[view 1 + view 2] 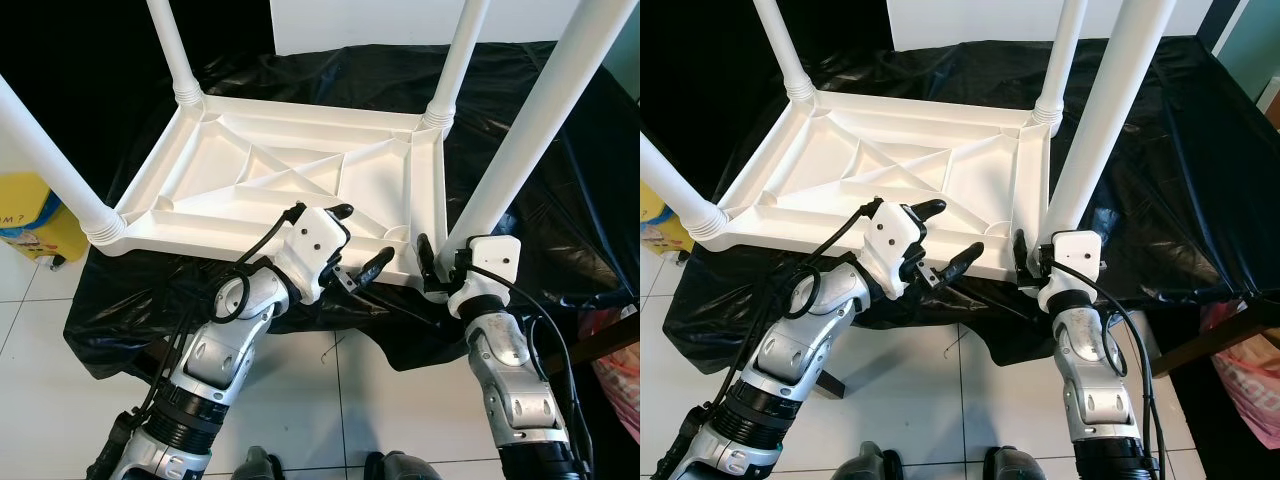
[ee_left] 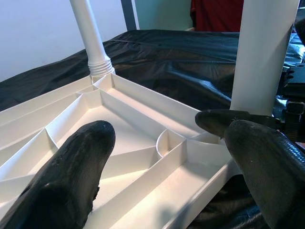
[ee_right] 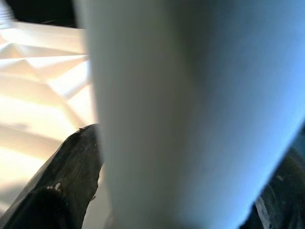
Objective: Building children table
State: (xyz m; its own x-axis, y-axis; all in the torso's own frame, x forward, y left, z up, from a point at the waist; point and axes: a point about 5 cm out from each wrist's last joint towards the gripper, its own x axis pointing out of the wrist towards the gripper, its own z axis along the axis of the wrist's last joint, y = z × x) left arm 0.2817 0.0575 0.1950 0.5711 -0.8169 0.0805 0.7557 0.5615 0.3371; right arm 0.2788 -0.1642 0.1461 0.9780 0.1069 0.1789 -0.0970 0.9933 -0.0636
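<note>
Left eye view has the upturned tabletop [image 1: 300, 180] on the black-covered bench [image 1: 560, 150], my right tool [image 1: 437, 262] closed round the near leg [image 1: 520, 150] and my left tool [image 1: 350, 245] open over the rim; I'd keep that leg plumb while seating it.

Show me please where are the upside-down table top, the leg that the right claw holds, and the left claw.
table top [image 1: 262, 175], left eye view, ribbed underside
held leg [image 1: 535, 130], left eye view, middle of the tube
left claw [image 1: 362, 240], left eye view, between the fingertips
</note>
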